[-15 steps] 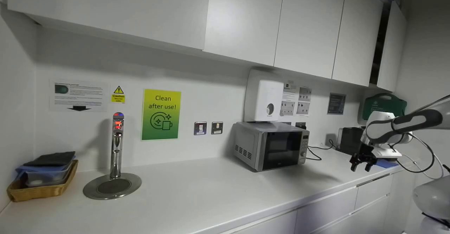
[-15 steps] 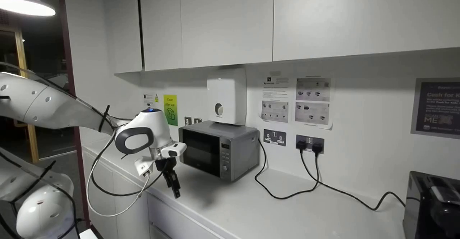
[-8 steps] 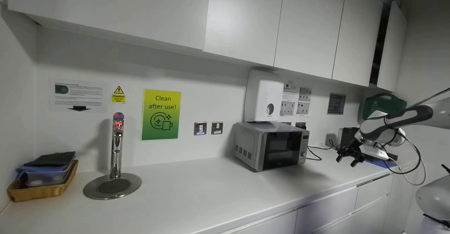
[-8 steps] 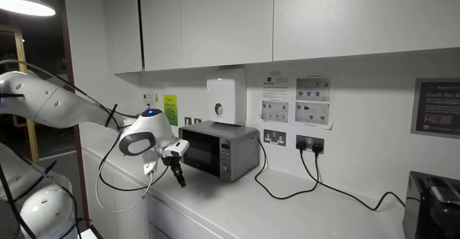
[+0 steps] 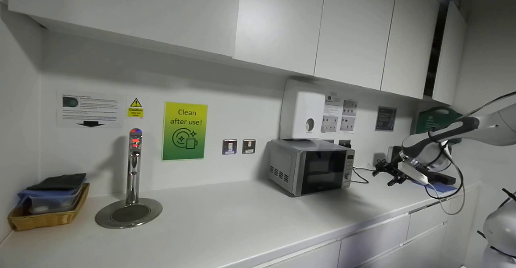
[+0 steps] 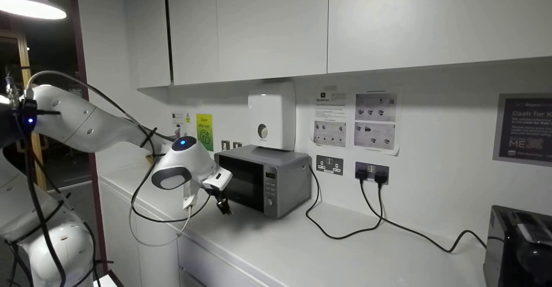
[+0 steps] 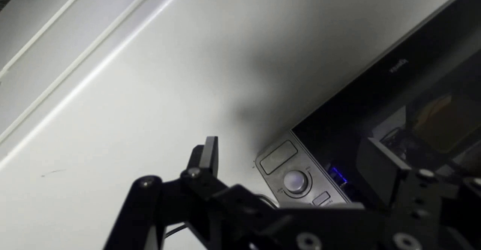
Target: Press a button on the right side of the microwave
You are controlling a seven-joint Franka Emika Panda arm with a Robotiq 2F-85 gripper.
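Microwave [image 5: 282, 163] stands near the back edge of the white counter [image 5: 217, 223] in an exterior view, its dark door [image 5: 322, 169] turned toward the front edge and a white dispenser [image 5: 303, 111] on the wall [image 5: 242, 111] just above. Where the left and back edges meet, a wicker basket [image 5: 52, 221] holds folded cloths [image 5: 58, 181]; near it a chrome tap [image 5: 133, 171] rises from a round plate [image 5: 156, 209]. From the right side the arm [image 5: 492, 127] extends over the counter, its gripper [image 5: 383, 179] hanging above it, apart from the microwave.

In an exterior view, the control panel [image 6: 270, 191] shows at the right of the microwave's front, with small buttons [image 6: 273, 185] over a round knob [image 6: 270, 202]. The gripper tilts down before the control panel, between the microwave and the counter's front edge. A black cable [image 6: 339, 238] loops across the counter and climbs past the back edge to a plug [image 6: 381, 177] in a wall socket [image 6: 371, 180].

In the wrist view, the counter's front edge slants across the upper left, and the door fills much of the right side. The gripper's fingers [image 7: 209, 154] are spread wide; the knob and an outlined rectangle [image 7: 279, 157] show in the gap between them, the rest of the panel partly hidden behind the gripper.
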